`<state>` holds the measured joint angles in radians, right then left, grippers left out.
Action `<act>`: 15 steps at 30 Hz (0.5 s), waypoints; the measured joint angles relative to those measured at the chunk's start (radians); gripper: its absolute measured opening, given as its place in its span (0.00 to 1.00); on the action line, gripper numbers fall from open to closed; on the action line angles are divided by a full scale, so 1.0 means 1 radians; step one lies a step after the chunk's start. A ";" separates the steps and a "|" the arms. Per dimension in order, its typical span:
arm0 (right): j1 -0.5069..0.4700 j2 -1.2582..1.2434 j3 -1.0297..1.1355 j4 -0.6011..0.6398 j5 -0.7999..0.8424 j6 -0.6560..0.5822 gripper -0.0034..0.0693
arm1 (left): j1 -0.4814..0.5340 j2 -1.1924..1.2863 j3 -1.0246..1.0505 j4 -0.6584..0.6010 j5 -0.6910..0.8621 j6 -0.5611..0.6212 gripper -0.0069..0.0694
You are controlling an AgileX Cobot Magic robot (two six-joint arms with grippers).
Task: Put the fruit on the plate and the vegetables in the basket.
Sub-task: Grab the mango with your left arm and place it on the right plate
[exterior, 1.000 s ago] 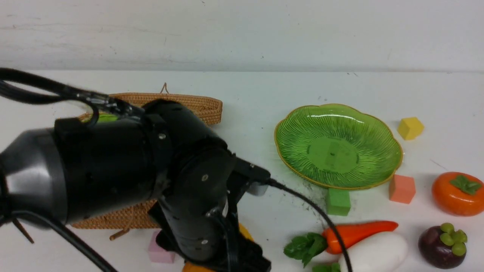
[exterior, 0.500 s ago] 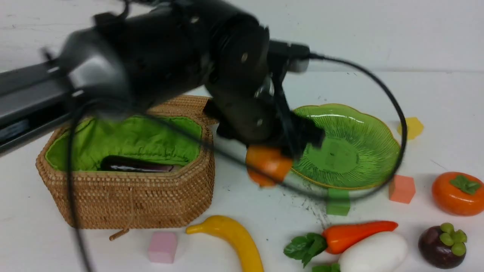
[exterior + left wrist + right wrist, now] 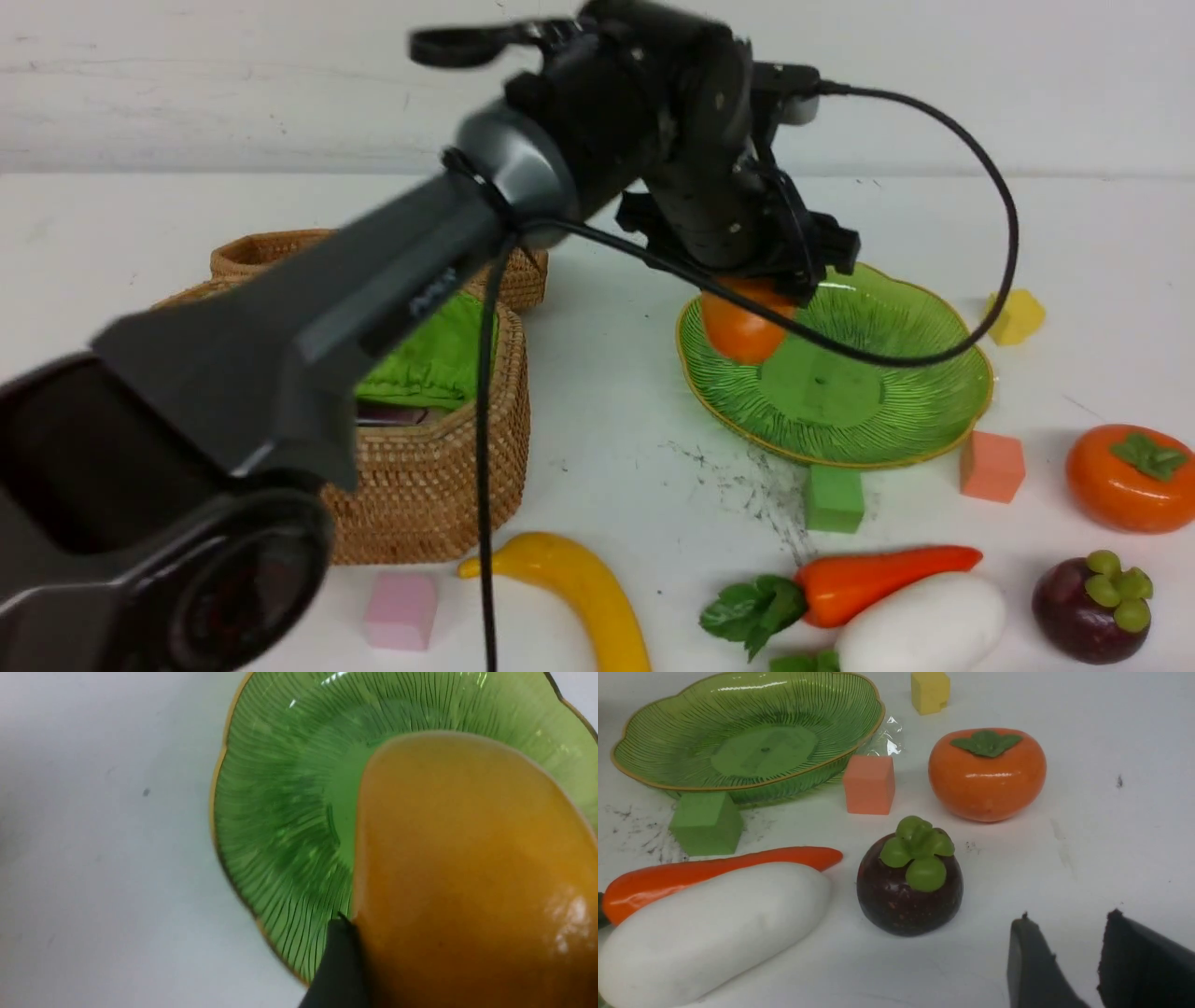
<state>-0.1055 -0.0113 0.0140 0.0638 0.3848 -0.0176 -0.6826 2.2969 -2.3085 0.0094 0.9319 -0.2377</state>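
Front view: arm lettering (image 3: 431, 297) blurred; gripper (image 3: 767, 282) holds mango (image 3: 738, 331).

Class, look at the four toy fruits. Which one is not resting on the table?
The orange-yellow mango: the left gripper holds it over the green plate, while the banana, persimmon and mangosteen lie on the table.

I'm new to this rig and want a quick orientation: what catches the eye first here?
The black left arm sweeping across the front view, its left gripper clamped on the orange mango over the green plate, on its left part. Next, the wicker basket with green lining at left, and the persimmon, mangosteen, carrot and white radish at near right.
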 joint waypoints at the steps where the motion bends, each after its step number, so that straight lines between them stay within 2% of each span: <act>1: 0.000 0.000 0.000 0.000 0.000 0.000 0.38 | 0.000 0.009 -0.002 0.000 -0.018 0.001 0.84; 7: 0.000 0.000 0.000 0.000 0.000 0.000 0.38 | 0.000 0.078 -0.004 0.035 -0.158 -0.029 0.84; 11: 0.000 0.000 0.000 0.000 0.000 0.000 0.38 | 0.000 0.107 -0.005 0.067 -0.159 -0.128 0.84; 15: 0.000 0.000 0.000 0.000 0.000 0.000 0.38 | 0.000 0.124 -0.005 0.071 -0.125 -0.168 0.84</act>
<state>-0.1055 -0.0113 0.0140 0.0638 0.3848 -0.0176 -0.6823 2.4212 -2.3138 0.0800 0.8068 -0.4060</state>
